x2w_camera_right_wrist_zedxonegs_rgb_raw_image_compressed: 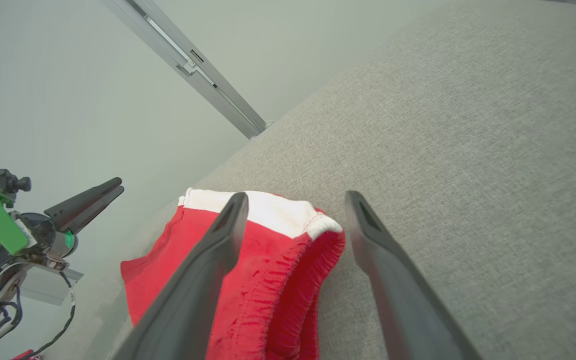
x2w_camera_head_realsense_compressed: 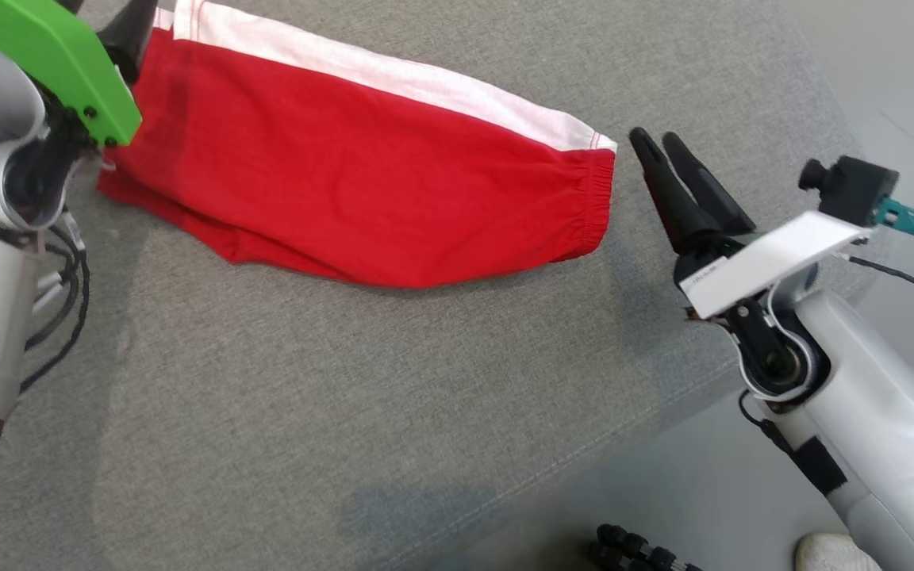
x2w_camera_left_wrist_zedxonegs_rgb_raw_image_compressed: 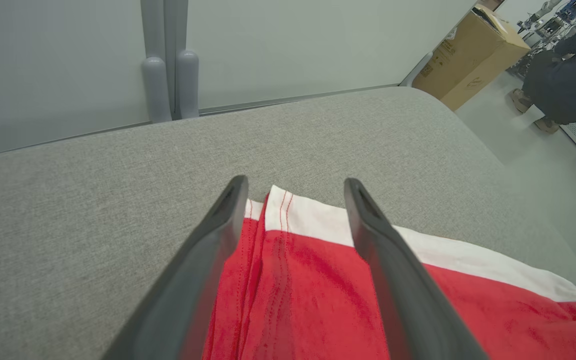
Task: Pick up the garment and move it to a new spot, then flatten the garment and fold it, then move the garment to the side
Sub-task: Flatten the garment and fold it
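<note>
The garment (x2w_camera_head_realsense_compressed: 362, 174) is red with a white band and lies folded into a long flat shape on the grey cushion (x2w_camera_head_realsense_compressed: 393, 396). My left gripper (x2w_camera_head_realsense_compressed: 130, 36) hovers over its left end. In the left wrist view this gripper (x2w_camera_left_wrist_zedxonegs_rgb_raw_image_compressed: 295, 182) stands open, with the garment's hemmed corner (x2w_camera_left_wrist_zedxonegs_rgb_raw_image_compressed: 288, 235) lying below between the fingers. My right gripper (x2w_camera_head_realsense_compressed: 655, 141) sits just off the elastic waistband end at the right. In the right wrist view it (x2w_camera_right_wrist_zedxonegs_rgb_raw_image_compressed: 296, 197) is open, and the waistband (x2w_camera_right_wrist_zedxonegs_rgb_raw_image_compressed: 288, 280) lies between its fingers. Neither gripper holds anything.
The cushion's front right edge (x2w_camera_head_realsense_compressed: 663, 412) drops to a pale floor. A white shoe (x2w_camera_head_realsense_compressed: 830, 551) and a black jointed stand (x2w_camera_head_realsense_compressed: 631, 551) are at the bottom right. Beyond the cushion are grey wall posts (x2w_camera_left_wrist_zedxonegs_rgb_raw_image_compressed: 168, 65), a cardboard box (x2w_camera_left_wrist_zedxonegs_rgb_raw_image_compressed: 468, 50) and a person in dark clothes (x2w_camera_left_wrist_zedxonegs_rgb_raw_image_compressed: 568, 80).
</note>
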{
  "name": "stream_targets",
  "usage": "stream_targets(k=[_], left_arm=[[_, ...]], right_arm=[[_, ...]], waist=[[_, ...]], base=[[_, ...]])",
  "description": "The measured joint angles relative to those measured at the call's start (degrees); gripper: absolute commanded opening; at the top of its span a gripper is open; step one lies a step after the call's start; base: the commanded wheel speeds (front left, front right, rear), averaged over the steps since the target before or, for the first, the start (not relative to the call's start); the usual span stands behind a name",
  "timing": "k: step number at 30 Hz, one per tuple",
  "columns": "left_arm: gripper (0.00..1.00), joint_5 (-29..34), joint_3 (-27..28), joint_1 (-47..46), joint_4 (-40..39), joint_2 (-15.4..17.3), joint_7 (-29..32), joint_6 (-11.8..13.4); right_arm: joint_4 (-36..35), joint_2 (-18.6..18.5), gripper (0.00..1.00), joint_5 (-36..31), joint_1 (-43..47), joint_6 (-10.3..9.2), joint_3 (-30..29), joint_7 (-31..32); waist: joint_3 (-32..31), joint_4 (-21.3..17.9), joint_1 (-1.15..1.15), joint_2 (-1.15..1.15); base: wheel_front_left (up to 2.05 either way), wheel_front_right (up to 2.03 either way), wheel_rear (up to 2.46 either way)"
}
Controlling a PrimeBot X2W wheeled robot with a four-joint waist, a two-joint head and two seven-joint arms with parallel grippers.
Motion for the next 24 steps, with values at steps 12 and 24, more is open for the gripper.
stream_targets(k=[12, 24], left_arm=[[1.0, 1.2, -3.37, 9.55, 1.23, -1.63, -3.2, -0.36], [1.0, 1.86, -5.32, 10.11, 0.89, -4.01, -2.55, 0.63]], right_arm=[[0.0, -5.44, 1.0, -1.66, 10.07, -0.59, -2.69, -2.11], [-2.12, -3.58, 1.0, -3.09, 10.06, -1.18, 1.81, -0.21]], waist=[[-4.76, 6.24, 0.0, 0.0], [-5.38, 9.8, 0.0, 0.0]], base=[[0.0, 0.0, 0.0], [0.0, 0.0, 0.0]])
